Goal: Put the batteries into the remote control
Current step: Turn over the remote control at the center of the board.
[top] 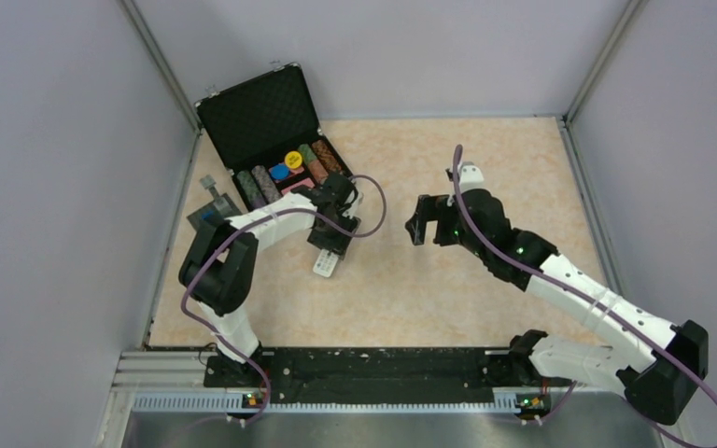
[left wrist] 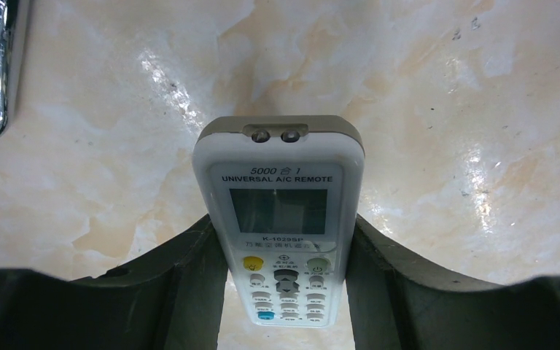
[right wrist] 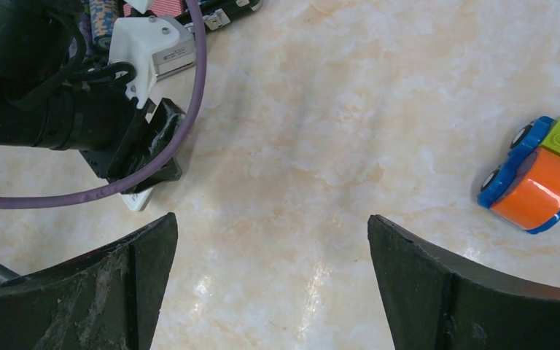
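Observation:
The white remote control (left wrist: 281, 211) shows its buttons and little screen in the left wrist view. My left gripper (left wrist: 283, 219) is shut on it, a dark finger pressed against each long side. From above, the remote control (top: 326, 265) sticks out below my left gripper (top: 332, 245), left of the table's middle. To its right my right gripper (top: 417, 230) hangs open over bare table, nothing between its fingers (right wrist: 146, 248). In the right wrist view only a white corner of the remote control (right wrist: 137, 198) peeks out under the left gripper. No batteries are in view.
An open black case (top: 260, 110) holding poker chips stands at the back left. A grey square plate (top: 215, 209) lies by the left wall. An orange, green and blue toy car (right wrist: 534, 179) sits on the table right of my right gripper. Walls close in on three sides.

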Controlling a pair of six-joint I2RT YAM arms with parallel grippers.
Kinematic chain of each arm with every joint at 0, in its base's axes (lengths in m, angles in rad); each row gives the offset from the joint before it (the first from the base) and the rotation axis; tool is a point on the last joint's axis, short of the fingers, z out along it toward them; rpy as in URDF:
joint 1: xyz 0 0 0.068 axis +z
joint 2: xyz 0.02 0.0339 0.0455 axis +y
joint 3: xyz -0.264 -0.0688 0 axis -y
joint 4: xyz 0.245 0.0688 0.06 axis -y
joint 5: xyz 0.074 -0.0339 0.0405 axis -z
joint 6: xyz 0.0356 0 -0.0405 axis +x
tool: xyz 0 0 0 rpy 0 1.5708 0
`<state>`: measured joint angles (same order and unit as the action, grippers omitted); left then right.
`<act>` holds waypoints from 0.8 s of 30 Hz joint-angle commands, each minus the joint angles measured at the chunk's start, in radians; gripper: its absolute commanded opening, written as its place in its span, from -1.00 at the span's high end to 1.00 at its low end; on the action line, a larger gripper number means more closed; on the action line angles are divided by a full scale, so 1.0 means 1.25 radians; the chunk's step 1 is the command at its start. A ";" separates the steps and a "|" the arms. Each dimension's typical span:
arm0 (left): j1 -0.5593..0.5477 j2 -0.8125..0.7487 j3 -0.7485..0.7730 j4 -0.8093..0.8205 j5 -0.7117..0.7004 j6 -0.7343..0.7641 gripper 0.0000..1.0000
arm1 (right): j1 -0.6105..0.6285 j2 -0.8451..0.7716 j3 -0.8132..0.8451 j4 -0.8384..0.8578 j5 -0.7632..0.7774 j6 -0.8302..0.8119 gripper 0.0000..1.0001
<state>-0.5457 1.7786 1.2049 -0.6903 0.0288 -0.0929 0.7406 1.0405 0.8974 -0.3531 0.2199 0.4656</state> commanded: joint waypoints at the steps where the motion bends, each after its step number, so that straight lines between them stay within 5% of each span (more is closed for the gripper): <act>1: -0.018 -0.011 -0.021 0.027 -0.063 -0.052 0.48 | -0.014 -0.030 0.029 -0.033 0.011 -0.018 -0.98; 7: -0.019 -0.037 -0.103 0.101 -0.070 -0.109 0.37 | -0.016 -0.038 0.020 -0.046 -0.014 -0.006 -0.98; 13: -0.020 -0.042 -0.143 0.146 -0.079 -0.136 -0.16 | -0.015 -0.074 0.025 -0.104 -0.020 0.003 -0.98; 18: -0.022 -0.115 -0.150 0.157 -0.119 -0.150 -0.97 | -0.016 -0.121 0.039 -0.192 0.040 0.028 -0.98; 24: -0.022 -0.275 -0.164 0.119 -0.173 -0.169 -0.98 | -0.015 -0.200 0.068 -0.288 0.154 0.064 -0.98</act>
<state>-0.5720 1.6184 1.0149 -0.5396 -0.1230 -0.2672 0.7300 0.8658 0.9058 -0.6212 0.2893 0.5076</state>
